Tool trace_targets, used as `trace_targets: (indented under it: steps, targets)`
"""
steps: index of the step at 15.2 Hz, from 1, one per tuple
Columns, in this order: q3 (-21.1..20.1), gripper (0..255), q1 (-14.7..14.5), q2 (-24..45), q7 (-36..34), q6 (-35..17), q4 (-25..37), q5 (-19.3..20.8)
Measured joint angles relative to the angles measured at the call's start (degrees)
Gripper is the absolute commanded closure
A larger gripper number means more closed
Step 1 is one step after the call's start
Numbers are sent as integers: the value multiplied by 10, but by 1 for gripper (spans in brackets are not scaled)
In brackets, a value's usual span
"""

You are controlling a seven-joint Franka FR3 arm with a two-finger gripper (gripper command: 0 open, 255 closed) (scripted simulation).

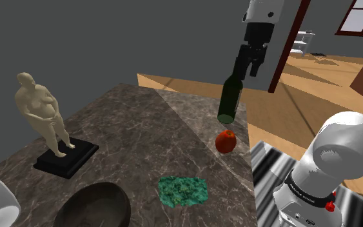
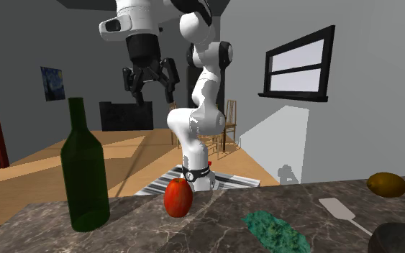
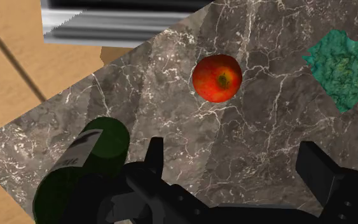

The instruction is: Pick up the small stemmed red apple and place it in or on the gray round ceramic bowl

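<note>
An empty black gripper [image 1: 246, 71], fingers wide apart, hangs above the marble table [image 1: 141, 129]. A red apple [image 1: 225, 141] rests near a green bottle [image 1: 230, 98].

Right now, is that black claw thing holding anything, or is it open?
Gripper: open, fingers apart, holding nothing. The red apple sits on the table, not between the fingers.

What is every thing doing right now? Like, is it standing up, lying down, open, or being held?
gripper: jaws open, empty, high above the table
apple: resting on the table, not held
bottle: standing upright, apart from the apple
bowl: right way up, nothing seen in it
statue: standing upright
green cloth: lying flat on the table
</note>
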State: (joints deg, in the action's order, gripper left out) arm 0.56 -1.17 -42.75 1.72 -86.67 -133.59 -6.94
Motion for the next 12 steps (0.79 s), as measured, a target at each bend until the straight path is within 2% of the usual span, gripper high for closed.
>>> trace_targets:
  steps: [4, 12]
  targets:
    - [-16, 0, -7, -11, -2, -34, -43, -1]
    - [-77, 0, -34, -3, -9, -186, -180, -4]
